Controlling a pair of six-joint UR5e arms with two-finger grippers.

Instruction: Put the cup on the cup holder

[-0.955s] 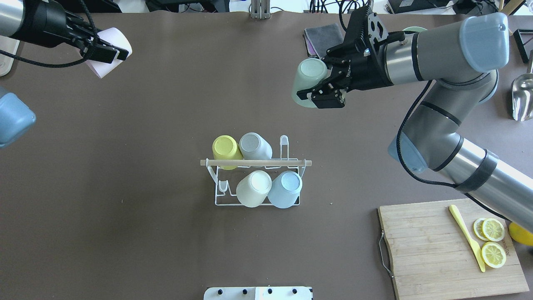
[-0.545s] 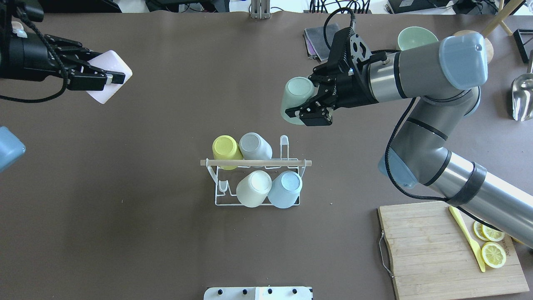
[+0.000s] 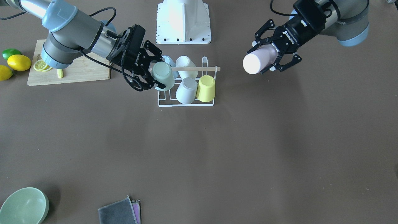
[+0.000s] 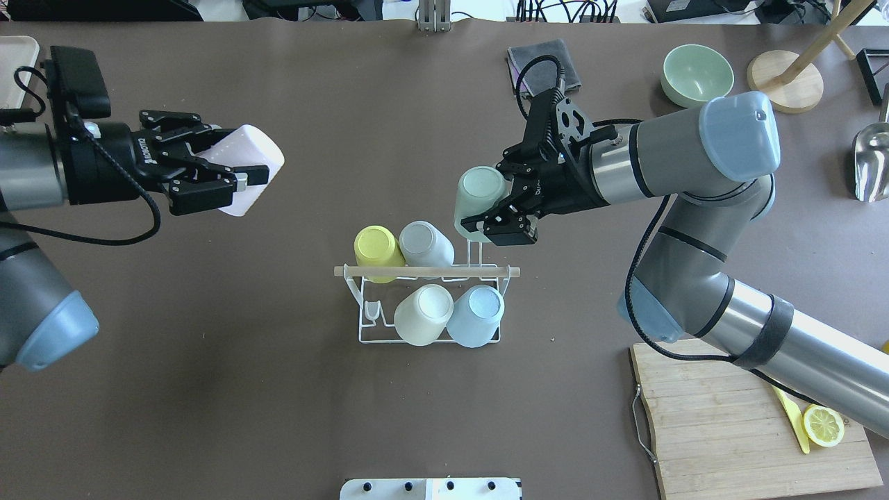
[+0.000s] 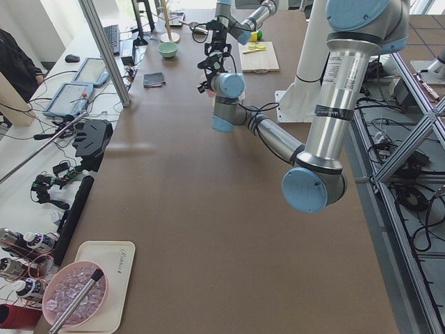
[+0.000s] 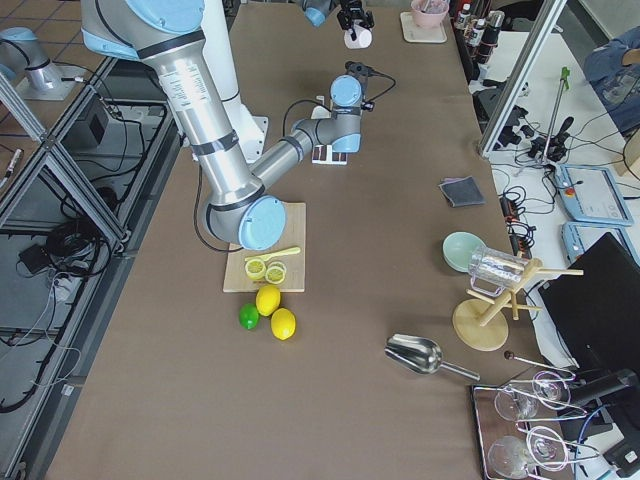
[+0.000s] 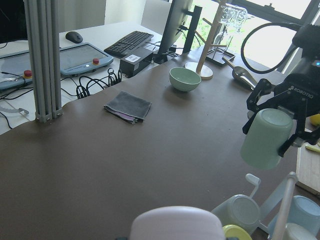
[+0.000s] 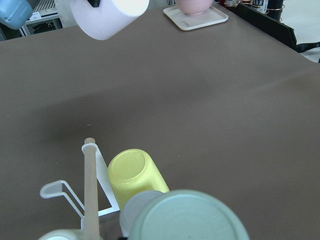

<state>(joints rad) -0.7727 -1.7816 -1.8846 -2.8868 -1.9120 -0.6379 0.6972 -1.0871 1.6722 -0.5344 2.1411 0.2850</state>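
The cup holder (image 4: 362, 326) is a white wire rack with a wooden rod (image 4: 427, 271) across its top, mid-table. It carries a yellow cup (image 4: 377, 250), a grey cup (image 4: 422, 242), a cream cup (image 4: 422, 316) and a light blue cup (image 4: 476, 316). My right gripper (image 4: 496, 205) is shut on a pale green cup (image 4: 476, 194), held bottom-up in the air over the rack's far right corner. My left gripper (image 4: 233, 165) is shut on a pale pink cup (image 4: 255, 156), held in the air well left of the rack. The front view shows the green cup (image 3: 163, 76) and the pink cup (image 3: 258, 60).
A wooden cutting board (image 4: 722, 417) with a lemon slice (image 4: 823, 425) and a yellow knife lies at the near right. A green bowl (image 4: 696, 73), a grey cloth (image 4: 542, 62), a wooden stand (image 4: 785, 87) and a metal scoop (image 4: 871, 163) lie at the far right.
My right gripper has carried the green cup left and nearer, to the rack's far right corner. My left gripper has carried the pink cup rightward, toward the table's middle.
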